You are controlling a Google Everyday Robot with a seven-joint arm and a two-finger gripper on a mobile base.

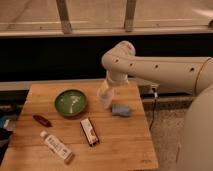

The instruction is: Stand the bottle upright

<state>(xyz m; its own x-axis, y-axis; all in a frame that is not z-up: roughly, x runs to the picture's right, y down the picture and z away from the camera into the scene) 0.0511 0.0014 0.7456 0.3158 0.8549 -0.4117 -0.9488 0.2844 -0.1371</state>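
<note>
Nearest, the bottle (57, 147) lies flat on the table (125, 150) by the front left corner, slanted, with its cap toward the back left. Just behind it sits a white box with black edges and a red spot (90, 132), and left of that a dark red oblong (42, 120). Farther back are a blue lump (121, 110) and a green bowl (70, 102). Between those two hangs the gripper (104, 98), its claw released and empty, well apart from the bottle.

No writing can be read. Print on the bottle (56, 147), at 7 o'clock on the tabletop (120, 147), is illegible; nothing legible is seen on the pincer (105, 96) at 1 o'clock.
</note>
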